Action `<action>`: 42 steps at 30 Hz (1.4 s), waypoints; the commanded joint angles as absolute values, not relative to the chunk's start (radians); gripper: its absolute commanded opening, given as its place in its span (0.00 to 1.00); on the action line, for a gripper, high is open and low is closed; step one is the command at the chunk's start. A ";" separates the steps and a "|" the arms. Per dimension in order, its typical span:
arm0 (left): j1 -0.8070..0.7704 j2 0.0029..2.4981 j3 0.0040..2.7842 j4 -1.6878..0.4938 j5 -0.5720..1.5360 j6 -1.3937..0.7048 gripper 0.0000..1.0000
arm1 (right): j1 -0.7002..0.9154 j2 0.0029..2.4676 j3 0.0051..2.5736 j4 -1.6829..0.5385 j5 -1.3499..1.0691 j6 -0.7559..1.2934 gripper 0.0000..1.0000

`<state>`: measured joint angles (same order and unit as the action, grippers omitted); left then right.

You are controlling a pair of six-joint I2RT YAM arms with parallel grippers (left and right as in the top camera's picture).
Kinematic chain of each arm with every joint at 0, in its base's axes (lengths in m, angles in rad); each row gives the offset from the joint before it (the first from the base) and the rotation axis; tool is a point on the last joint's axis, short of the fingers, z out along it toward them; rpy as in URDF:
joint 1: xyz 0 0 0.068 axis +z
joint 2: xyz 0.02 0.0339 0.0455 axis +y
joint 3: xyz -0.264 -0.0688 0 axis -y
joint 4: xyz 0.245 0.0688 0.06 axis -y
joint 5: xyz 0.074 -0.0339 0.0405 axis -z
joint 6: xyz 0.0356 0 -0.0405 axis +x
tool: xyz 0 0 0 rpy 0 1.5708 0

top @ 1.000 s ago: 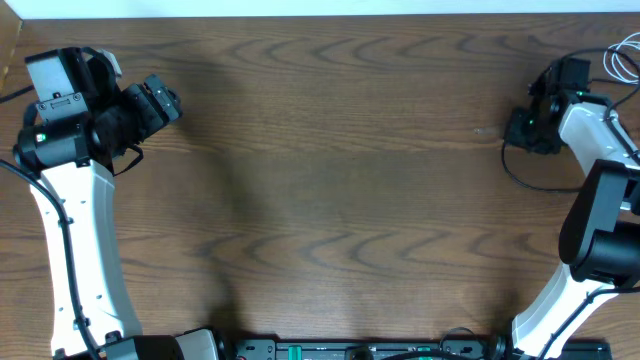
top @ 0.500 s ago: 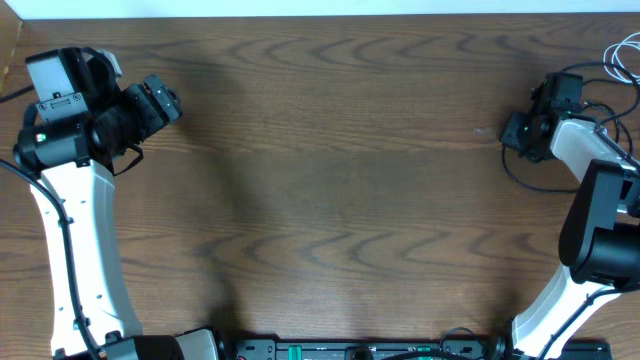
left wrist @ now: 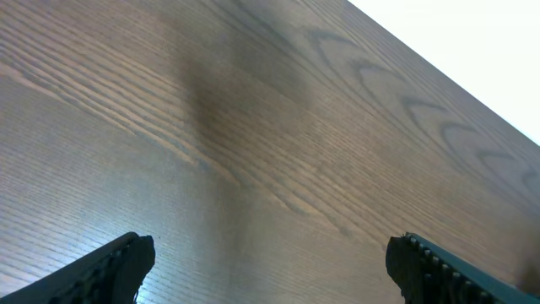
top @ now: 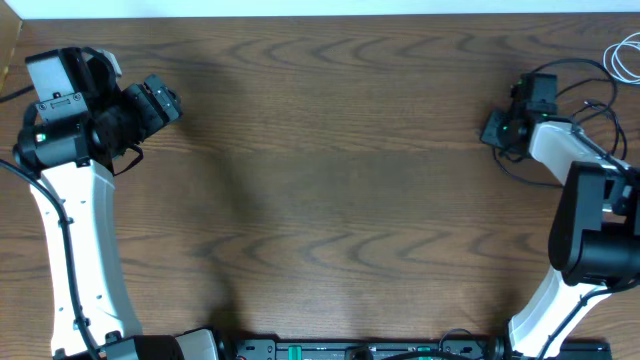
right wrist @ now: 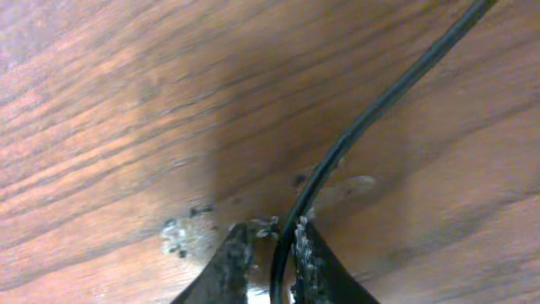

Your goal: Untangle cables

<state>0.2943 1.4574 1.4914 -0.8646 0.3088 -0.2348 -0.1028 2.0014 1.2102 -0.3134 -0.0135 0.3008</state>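
Note:
A thin black cable [right wrist: 388,93] runs from the upper right of the right wrist view down between the fingertips of my right gripper [right wrist: 274,241], which is closing on it just above the wood. From overhead, that gripper [top: 492,130] sits at the table's right side, with black cable loops [top: 560,68] trailing behind it. A white cable [top: 612,60] curls at the far right edge. My left gripper [top: 165,100] hovers at the far left, open. Its two fingers [left wrist: 110,270] stand wide apart with only bare wood between them.
The brown wooden table [top: 330,180] spreads between the two arms. The right arm's white link [top: 580,150] lies over part of the cable loops. The table's far edge [top: 300,15] meets a white wall.
My right gripper has slid left and slightly away from the edge, its jaws narrowing onto the black cable and dragging it along. The left arm has not moved.

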 commanded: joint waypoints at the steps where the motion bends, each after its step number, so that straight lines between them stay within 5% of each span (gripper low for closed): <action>1: 0.295 1.459 1.498 -0.870 0.305 -0.222 0.93 | -0.086 2.017 1.179 -0.346 0.078 0.393 0.09; 11: 0.295 1.459 1.498 -0.874 0.305 -0.222 0.93 | -0.139 1.963 1.234 -0.418 0.125 0.410 0.01; 26: 0.295 1.459 1.498 -0.869 0.305 -0.222 0.93 | -0.523 1.677 1.582 -0.645 0.073 0.279 0.01; 42: 0.295 1.459 1.498 -0.870 0.306 -0.222 0.93 | -0.760 1.979 1.589 -0.593 0.179 0.306 0.01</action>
<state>0.2943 1.4574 1.4914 -0.8692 0.3088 -0.2348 -0.7616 1.8935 1.5929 -0.5961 0.1368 0.3023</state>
